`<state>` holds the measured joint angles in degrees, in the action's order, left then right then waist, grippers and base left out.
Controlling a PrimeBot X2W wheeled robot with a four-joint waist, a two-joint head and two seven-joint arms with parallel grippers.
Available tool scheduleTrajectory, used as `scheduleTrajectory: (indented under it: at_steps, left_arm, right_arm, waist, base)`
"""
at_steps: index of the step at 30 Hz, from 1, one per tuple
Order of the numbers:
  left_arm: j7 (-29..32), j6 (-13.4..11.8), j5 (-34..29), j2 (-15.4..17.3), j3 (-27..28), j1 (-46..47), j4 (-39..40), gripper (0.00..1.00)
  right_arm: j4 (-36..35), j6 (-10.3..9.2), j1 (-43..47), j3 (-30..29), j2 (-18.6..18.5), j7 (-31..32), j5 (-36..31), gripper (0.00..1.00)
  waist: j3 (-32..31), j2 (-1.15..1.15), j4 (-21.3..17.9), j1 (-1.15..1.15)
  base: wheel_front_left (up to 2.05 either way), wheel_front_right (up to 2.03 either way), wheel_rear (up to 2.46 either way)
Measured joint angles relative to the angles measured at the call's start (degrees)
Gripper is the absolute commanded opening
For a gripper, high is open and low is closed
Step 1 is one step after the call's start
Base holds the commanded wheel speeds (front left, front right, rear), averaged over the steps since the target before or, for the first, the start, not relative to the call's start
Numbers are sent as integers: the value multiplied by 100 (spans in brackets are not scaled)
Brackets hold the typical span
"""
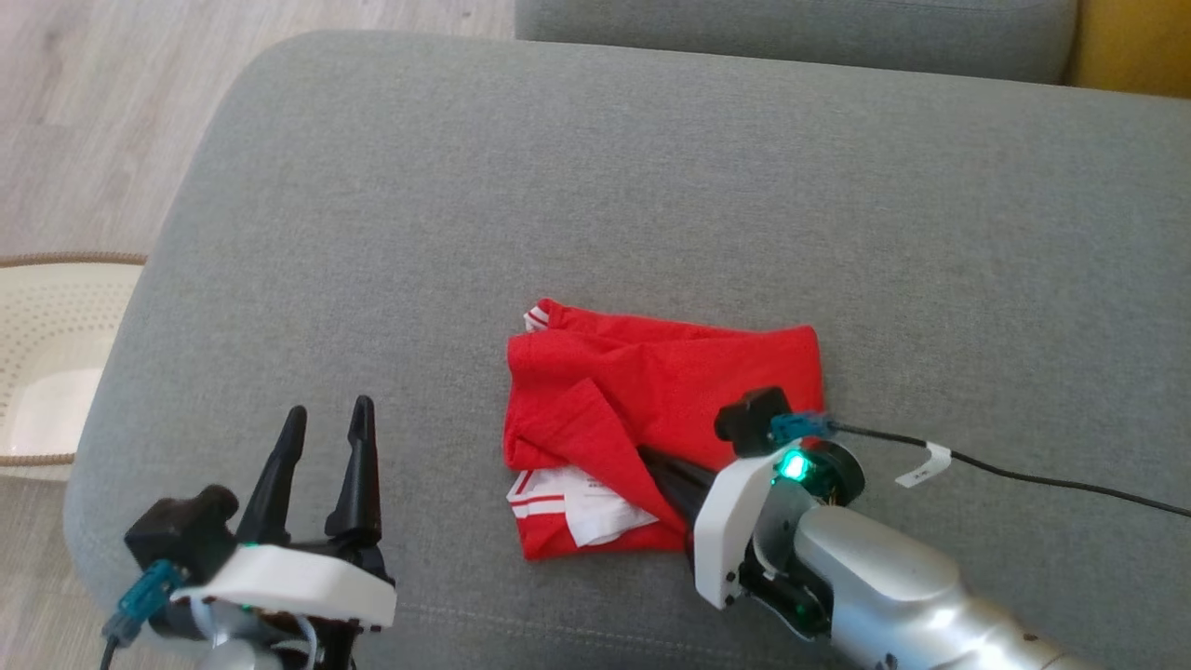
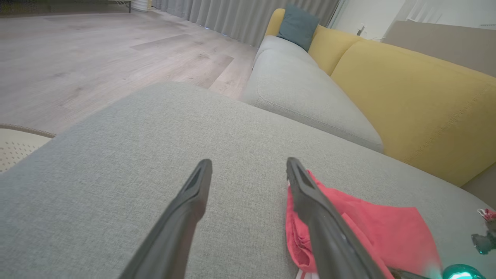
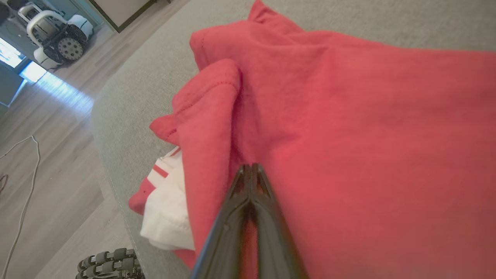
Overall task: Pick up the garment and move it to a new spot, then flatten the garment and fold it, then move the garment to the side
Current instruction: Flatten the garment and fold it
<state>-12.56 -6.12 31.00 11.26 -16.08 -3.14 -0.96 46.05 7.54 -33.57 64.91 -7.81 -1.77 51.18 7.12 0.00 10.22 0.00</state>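
A red garment (image 1: 651, 372) with white striped trim lies folded on the grey sofa cushion (image 1: 558, 167), near its front edge. My right gripper (image 1: 656, 461) reaches in from the lower right, and its dark fingers run under a folded red flap. In the right wrist view the right gripper (image 3: 251, 166) is shut, tips pinched together at the crease of the garment (image 3: 368, 135). My left gripper (image 1: 329, 406) hovers open over bare cushion, left of the garment. In the left wrist view the left gripper (image 2: 248, 162) holds nothing, and the garment (image 2: 387, 228) lies just right of it.
A pale perforated basket (image 1: 46, 363) sits on the wooden floor left of the cushion. A second grey seat (image 2: 302, 93) and a yellow backrest (image 2: 407, 97) lie beyond. A black cable (image 1: 1023, 470) trails from my right wrist. A wheeled machine (image 3: 58, 35) stands far off.
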Motion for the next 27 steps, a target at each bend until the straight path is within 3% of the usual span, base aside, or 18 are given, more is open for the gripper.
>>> scheduleTrajectory:
  at_steps: [5, 17, 26, 27]
  left_arm:
    - [-8, -1, 2, 33, 1, 0, 0, 100]
    - [-15, -54, 46, 65, 8, 0, 0, 100]
    - [-65, -96, 44, 80, 10, 0, 7, 100]
    - [-65, -96, 43, 80, 10, 1, 9, 100]
  right_arm:
    - [42, 0, -36, 293, 91, -80, 30, 0]
    - [-671, 0, -133, 857, 133, 44, 77, 0]
    - [-653, 0, -338, 500, -22, -921, 258, 0]
    - [-602, 0, -389, 365, -24, -1018, 248, 13]
  waist:
    - [7, 0, 64, 0]
    - [-1, 0, -32, 0]
    - [-66, 0, -272, 0]
    - [-83, 0, -307, 0]
  base:
    - [0, 0, 0]
    - [0, 0, 0]
    - [0, 0, 0]
    - [0, 0, 0]
